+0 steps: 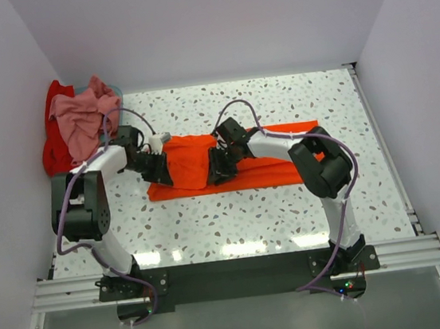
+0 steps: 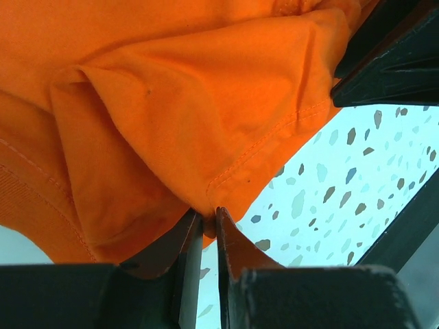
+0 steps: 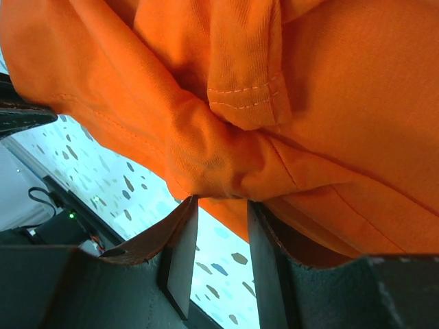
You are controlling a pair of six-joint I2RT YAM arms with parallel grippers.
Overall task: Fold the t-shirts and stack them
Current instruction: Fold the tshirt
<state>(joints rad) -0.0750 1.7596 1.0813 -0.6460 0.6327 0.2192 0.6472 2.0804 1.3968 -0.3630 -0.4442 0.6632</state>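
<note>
Seen first from the top external camera, the bright orange cloth t-shirt (image 1: 273,170) lies flat in the middle of the white speckled table (image 1: 250,217), and its long axis runs from left to right, across the front of both arms. The left gripper (image 1: 159,170) is at the left end of this shirt and the right gripper (image 1: 219,167) is near its middle, so both sit on the left half. The right half stretches free beyond the right gripper. The dusty pink crumpled t-shirt (image 1: 79,126) rests on the red crumpled t-shirt (image 1: 56,152) in the far left corner, well apart from the jaws. In the left wrist view, the left gripper (image 2: 208,221) is clenched almost fully, with a thin stitched edge of the orange cloth (image 2: 192,103) pinched between its tips. The cloth rises away from the jaws, and the table (image 2: 329,185) shows beside it on the right. In the right wrist view, the right gripper (image 3: 221,205) has its jaws wider apart, and a thick bunch of the orange cloth (image 3: 329,103) is gathered at the tips. Because the wrinkles run together there, I judge that it is about to grasp this bunch. Since both grippers are on the left half, I think the coming move depends on carrying the upper layer of this half toward the back. The right arm is nearer to the free right half.
</note>
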